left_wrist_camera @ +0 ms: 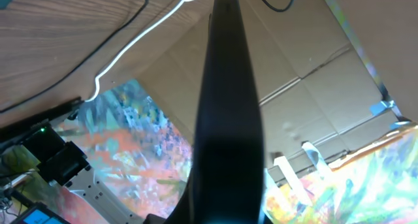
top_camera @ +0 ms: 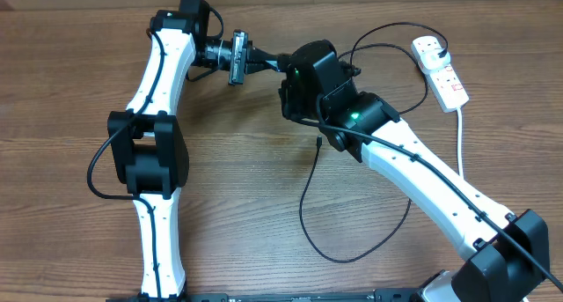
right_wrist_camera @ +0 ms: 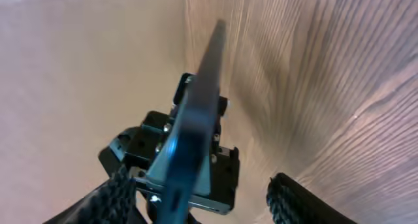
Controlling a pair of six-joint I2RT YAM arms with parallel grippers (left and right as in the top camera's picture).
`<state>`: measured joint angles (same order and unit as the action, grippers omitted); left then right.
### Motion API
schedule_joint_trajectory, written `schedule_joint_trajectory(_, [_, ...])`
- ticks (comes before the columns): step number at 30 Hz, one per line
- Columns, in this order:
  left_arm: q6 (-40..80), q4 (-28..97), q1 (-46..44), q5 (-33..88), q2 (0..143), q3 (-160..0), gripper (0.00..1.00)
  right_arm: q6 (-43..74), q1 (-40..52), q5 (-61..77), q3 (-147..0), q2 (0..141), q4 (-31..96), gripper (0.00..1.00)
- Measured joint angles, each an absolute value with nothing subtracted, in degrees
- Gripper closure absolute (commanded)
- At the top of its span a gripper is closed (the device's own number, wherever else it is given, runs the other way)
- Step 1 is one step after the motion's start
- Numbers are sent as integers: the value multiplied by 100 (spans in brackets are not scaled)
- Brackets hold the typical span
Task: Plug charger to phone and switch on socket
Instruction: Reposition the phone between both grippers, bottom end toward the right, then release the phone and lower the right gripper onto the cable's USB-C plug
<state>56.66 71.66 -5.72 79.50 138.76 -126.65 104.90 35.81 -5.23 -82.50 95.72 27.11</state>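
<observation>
We count one phone (top_camera: 237, 59), one charger (top_camera: 302, 209), one socket (top_camera: 442, 71) and two grippers. The left gripper (top_camera: 223, 54) is clamped on the phone and holds it on edge over the far part of the table (top_camera: 70, 91). The right gripper (right_wrist_camera: 206, 194) stands wide, its fingers (right_wrist_camera: 294, 199) on either side of the phone's near end; we cannot tell whether they touch it. The charger's connector tip (top_camera: 317, 143) lies on the wood beside the right arm, apart from both grippers. Its plug (top_camera: 440, 48) sits on the socket at the far right.
</observation>
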Motion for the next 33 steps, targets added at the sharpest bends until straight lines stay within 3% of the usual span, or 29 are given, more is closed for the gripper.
schedule_joint_trajectory(3, [5666, 7153, -567, 7745, 13876, -12665, 96, 9988, 3559, -489, -8250, 9572, 2753, 14])
schedule_joint_trajectory(10, [5544, 7153, -432, 6820, 13876, -12665, 96, 8322, 3168, -467, -8250, 9572, 3415, 8])
schedule_joint_trajectory(14, [4768, 7155, -64, 6119, 13876, -12665, 96, 6650, 2635, -314, -8261, 9570, 4158, 0])
schedule_joint_trajectory(21, [2145, 7703, 54, 5321, 13876, -12665, 96, 4971, 2451, -237, -8211, 9566, 4840, 0])
schedule_joint_trajectory(28, [231, 7926, -311, 4775, 13876, -12665, 96, 4604, 2460, -185, -7616, 9553, 4576, 0])
schedule_joint_trajectory(30, [1, 7881, -397, 4641, 13876, -12665, 96, 4563, 2475, -161, -7472, 9553, 4493, 5])
schedule_joint_trajectory(33, [-200, 7843, -517, 4464, 13876, -12665, 96, 4475, 2504, -128, -7323, 9559, 4351, 21])
